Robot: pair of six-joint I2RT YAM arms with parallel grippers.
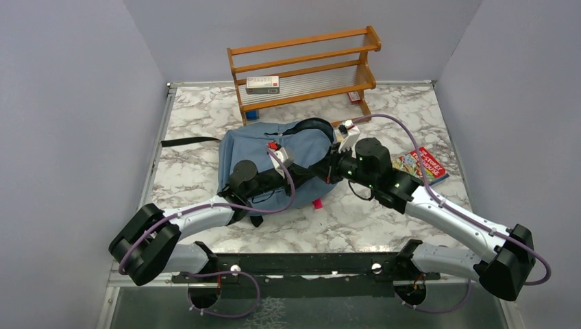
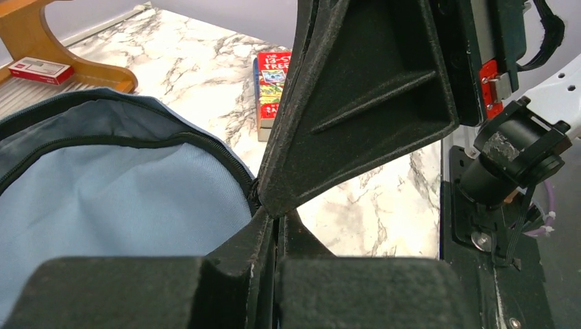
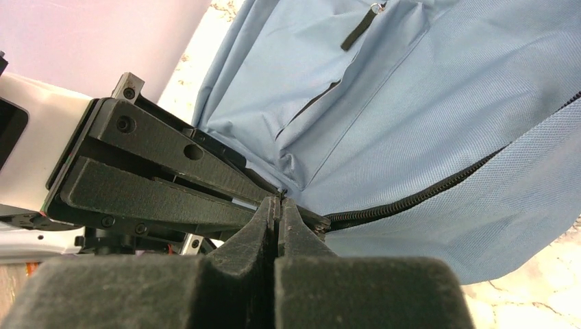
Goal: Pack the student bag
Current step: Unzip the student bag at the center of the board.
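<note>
The student bag (image 1: 257, 147) stands up on the tabletop (image 1: 384, 219), directly under both sets of jaws, which meet tip to tip at one spot on its right-hand rim. The left jaws are closed there, and the right jaws are closed just beside them, where the black zipper (image 3: 411, 197) runs in. Both look to be pinching the mouth's edge, I'd guess so that one anchors the fabric while the other works the opening wider. The pale lining shows just to the left of the left jaws. A book (image 1: 421, 166) waits on the tabletop, near the right jaws on their outer side.
</note>
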